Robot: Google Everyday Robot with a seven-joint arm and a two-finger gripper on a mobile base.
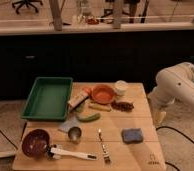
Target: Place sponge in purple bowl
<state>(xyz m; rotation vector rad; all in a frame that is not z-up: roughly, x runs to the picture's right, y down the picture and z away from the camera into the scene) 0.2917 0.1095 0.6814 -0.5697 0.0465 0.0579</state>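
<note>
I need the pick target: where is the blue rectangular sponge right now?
In the camera view, the blue rectangular sponge lies front-right on the wooden table, right of the metal fork; the gripper hangs beyond the table's right edge.

blue sponge (132, 135), dark purple bowl (36, 142), green tray (47, 98), orange bowl (102, 93), white cup (120, 88), on a light wooden table (140, 155); the pale end effector (159, 117) hangs beside its right edge.
</note>
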